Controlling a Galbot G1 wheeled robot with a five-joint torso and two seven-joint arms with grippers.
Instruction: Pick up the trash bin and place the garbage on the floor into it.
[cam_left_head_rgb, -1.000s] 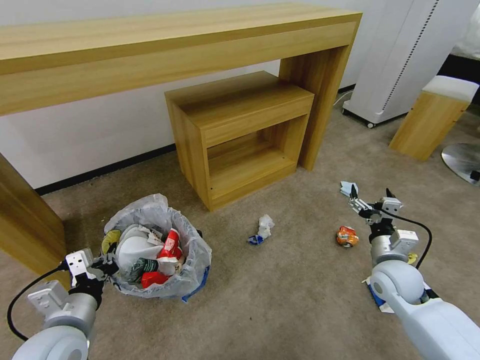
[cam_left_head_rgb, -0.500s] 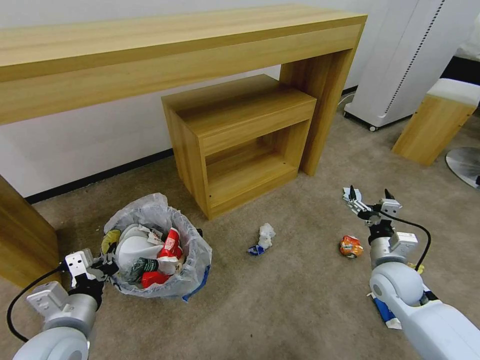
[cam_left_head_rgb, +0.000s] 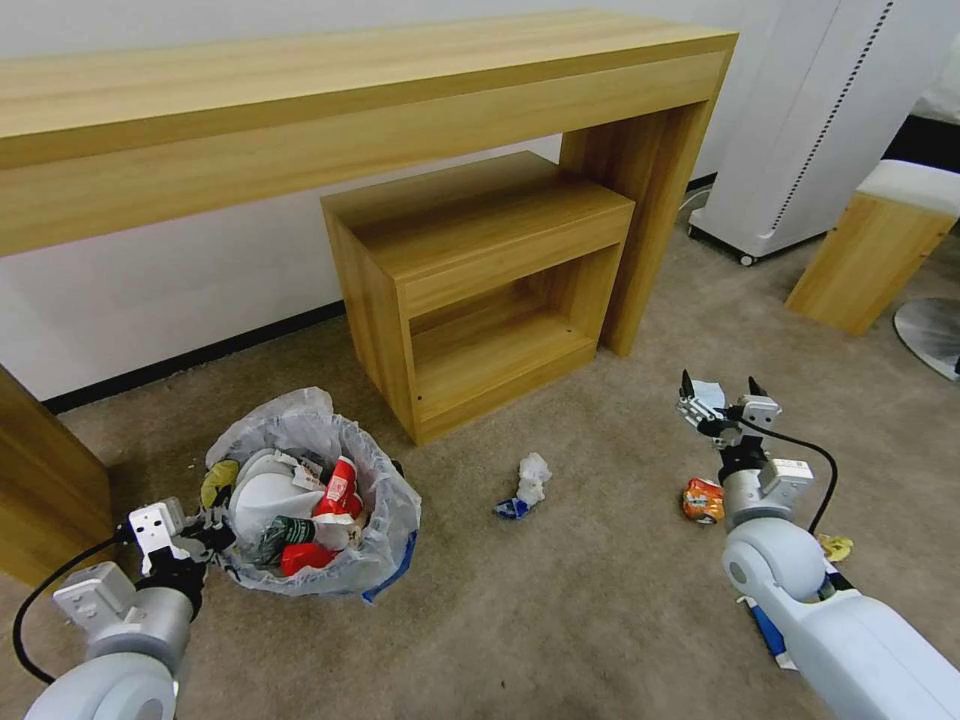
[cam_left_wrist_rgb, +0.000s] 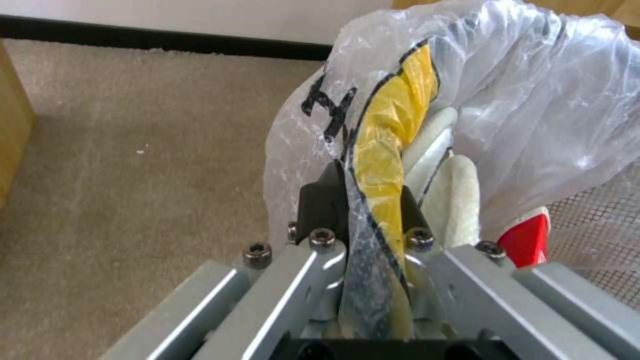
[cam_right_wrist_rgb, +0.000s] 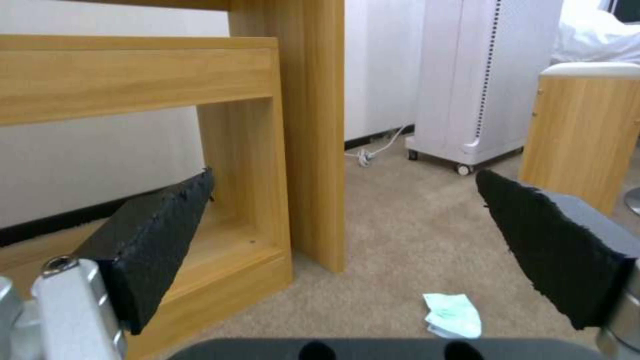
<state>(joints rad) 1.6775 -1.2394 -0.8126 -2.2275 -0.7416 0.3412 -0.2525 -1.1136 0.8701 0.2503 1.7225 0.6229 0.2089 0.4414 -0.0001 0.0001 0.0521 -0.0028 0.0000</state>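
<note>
Beige carpet, the floor (cam_left_head_rgb: 600, 590), runs under a wooden desk (cam_left_head_rgb: 350, 110) with a cabinet (cam_left_head_rgb: 480, 280) beneath. I see the bin (cam_left_head_rgb: 385, 495) hanging above it at my lower left, stuffed with garbage. My left gripper (cam_left_wrist_rgb: 363, 200) is clamped tight on the bin's bag rim, pinching plastic and a yellow wrapper (cam_left_wrist_rgb: 390, 150). My right gripper (cam_left_head_rgb: 718, 400) hovers above the carpet with its jaws spread wide and nothing in them, a pale paper scrap (cam_right_wrist_rgb: 453, 314) lying just ahead. An orange wrapper (cam_left_head_rgb: 703, 500) and a white wad (cam_left_head_rgb: 528, 480) lie loose between bin and right arm.
</note>
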